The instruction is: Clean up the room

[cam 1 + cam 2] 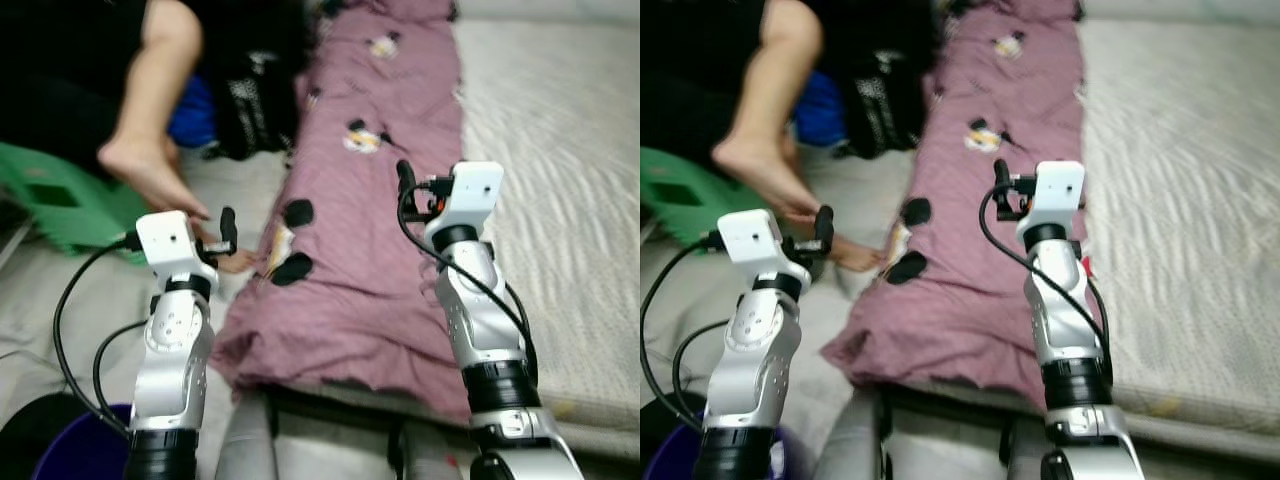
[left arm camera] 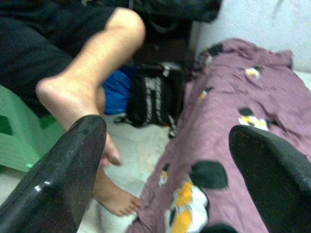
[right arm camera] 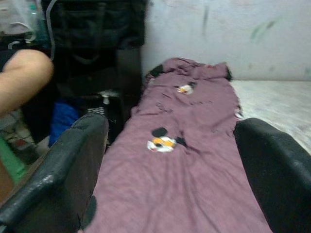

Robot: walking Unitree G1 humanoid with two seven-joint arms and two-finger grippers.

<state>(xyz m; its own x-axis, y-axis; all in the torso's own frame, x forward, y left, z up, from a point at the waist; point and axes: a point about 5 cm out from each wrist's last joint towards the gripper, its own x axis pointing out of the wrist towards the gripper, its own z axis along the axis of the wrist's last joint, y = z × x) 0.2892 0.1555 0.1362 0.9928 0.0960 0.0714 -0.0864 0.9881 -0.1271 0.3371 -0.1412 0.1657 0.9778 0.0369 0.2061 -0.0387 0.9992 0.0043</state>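
Observation:
A long purple blanket (image 1: pixel 380 150) with black and orange cartoon prints lies bunched along the left side of a pale mattress (image 1: pixel 560 150); its near end hangs over the bed's front edge. My right gripper (image 1: pixel 404 178) is raised over the blanket's middle, open and empty, with wide-set fingers (image 3: pixel 63 179) in the right wrist view. At the blanket's left edge hovers my left gripper (image 1: pixel 228 228), also open and empty, close to a person's bare feet (image 1: pixel 150 170). The left wrist view has the blanket (image 2: pixel 228 145) between the fingertips (image 2: pixel 63 174).
A person sits at the left with bare legs (image 2: pixel 92 73) over the floor. Beside them stand a green plastic stool (image 1: pixel 60 205), a black bag (image 1: pixel 255 100) and something blue (image 1: pixel 195 110). A dark purple bin (image 1: pixel 80 445) is at the bottom left.

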